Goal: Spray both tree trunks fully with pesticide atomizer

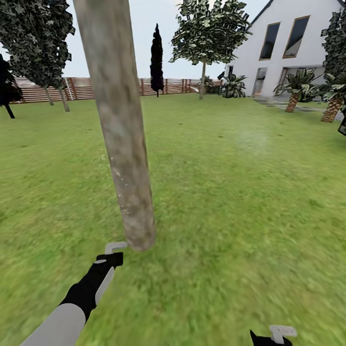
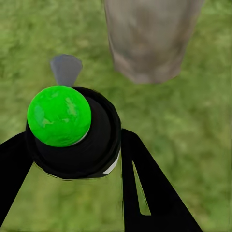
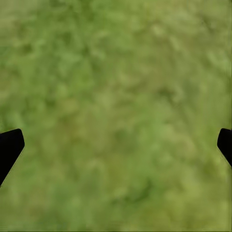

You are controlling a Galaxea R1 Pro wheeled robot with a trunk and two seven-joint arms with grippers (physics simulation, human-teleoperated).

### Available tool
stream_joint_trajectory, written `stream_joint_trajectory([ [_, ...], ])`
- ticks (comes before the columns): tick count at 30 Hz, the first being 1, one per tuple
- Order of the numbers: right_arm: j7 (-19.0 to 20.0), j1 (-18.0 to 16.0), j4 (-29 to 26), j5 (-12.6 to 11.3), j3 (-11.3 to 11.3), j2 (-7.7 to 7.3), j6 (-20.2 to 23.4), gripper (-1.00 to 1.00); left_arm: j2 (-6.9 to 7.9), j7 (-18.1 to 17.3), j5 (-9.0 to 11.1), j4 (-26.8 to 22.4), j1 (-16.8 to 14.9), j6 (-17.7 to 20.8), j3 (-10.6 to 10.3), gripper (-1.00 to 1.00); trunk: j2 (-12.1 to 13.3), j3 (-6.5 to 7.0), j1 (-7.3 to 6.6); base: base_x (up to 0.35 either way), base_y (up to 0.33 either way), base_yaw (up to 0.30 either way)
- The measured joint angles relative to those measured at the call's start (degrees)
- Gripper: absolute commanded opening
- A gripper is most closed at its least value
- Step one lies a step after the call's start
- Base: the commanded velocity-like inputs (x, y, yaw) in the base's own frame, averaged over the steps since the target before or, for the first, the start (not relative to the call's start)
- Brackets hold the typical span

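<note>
A thick mottled grey-brown tree trunk [image 1: 126,144] rises from the lawn right in front of me, and its base [image 2: 147,43] shows in the left wrist view. My left gripper [image 1: 113,253] hovers low beside the trunk's foot and is shut on the pesticide atomizer [image 2: 72,140]. The atomizer is a black round body with a bright green cap and a grey nozzle [image 2: 66,69] pointing toward the trunk. My right gripper [image 1: 276,335] hangs open over bare grass at the near right, its dark fingertips [image 3: 9,145] far apart. A second tree [image 1: 203,72] stands far off near the fence.
Lawn spreads all around the trunk. A brown slat fence [image 1: 163,86] runs along the back, with a white house [image 1: 283,48] and short palms [image 1: 293,98] at the far right. More trees [image 1: 48,91] stand at the far left.
</note>
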Motion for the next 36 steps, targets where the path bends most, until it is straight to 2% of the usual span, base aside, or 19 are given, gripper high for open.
stream_joint_trajectory([
  [8,0.0,0.0,-0.01,0.0,0.0,0.0,0.0,1.0,0.0,-0.01,0.0,0.0,0.0,-0.01,0.0,-1.0,0.0,0.0,0.0,0.237,-0.188,0.018],
  [16,0.0,0.0,0.01,0.0,0.0,0.0,-0.01,1.0,0.0,-0.09,0.0,0.0,0.0,-0.05,0.0,-1.0,0.0,0.0,0.0,0.215,-0.202,0.246],
  [23,0.0,0.0,0.0,0.0,0.0,0.0,-0.02,1.0,-0.06,-0.3,0.01,0.0,0.0,-0.05,0.0,-1.0,0.0,0.0,0.0,0.176,-0.226,0.027],
  [26,0.0,0.0,0.01,0.0,0.0,0.0,-0.02,1.0,-0.82,-0.28,0.01,0.0,0.0,-0.05,0.0,-1.0,0.0,0.0,0.0,0.083,-0.259,0.018],
  [36,0.0,0.0,0.03,0.0,0.0,0.0,-0.01,1.0,-0.88,0.07,0.0,-0.09,0.0,-0.05,0.05,-1.0,0.0,0.0,0.0,0.001,-0.271,0.264],
])
